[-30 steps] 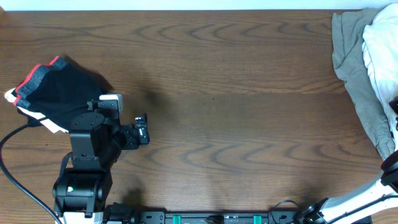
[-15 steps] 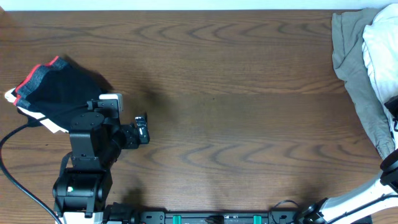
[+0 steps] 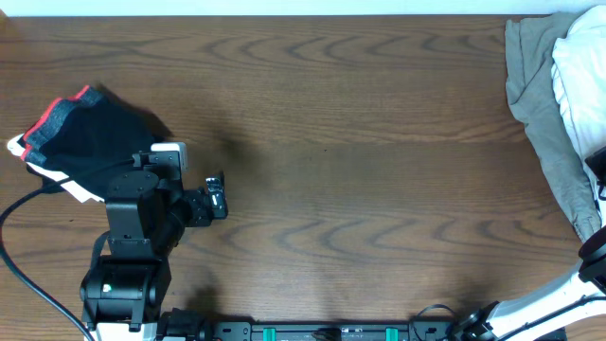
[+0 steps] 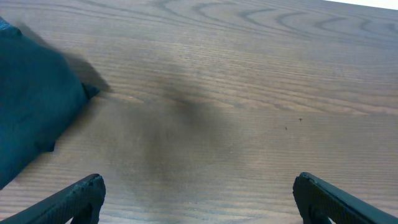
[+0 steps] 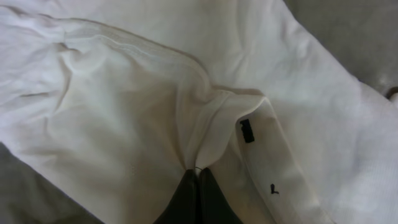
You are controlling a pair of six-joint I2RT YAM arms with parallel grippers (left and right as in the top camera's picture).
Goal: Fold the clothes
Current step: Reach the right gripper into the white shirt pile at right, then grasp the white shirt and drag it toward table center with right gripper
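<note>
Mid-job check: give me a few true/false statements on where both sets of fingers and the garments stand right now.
1. The right fingers are shut on a fold of the white T-shirt. True.
2. The left fingers grip the black red-edged garment. False: they stand open over bare table, with the garment beside them, not held.
3. The grey-khaki garment lies at the table's right edge, partly under the white T-shirt. True.
4. The white T-shirt is spread flat mid-table. False: it is bunched at the right edge.
</note>
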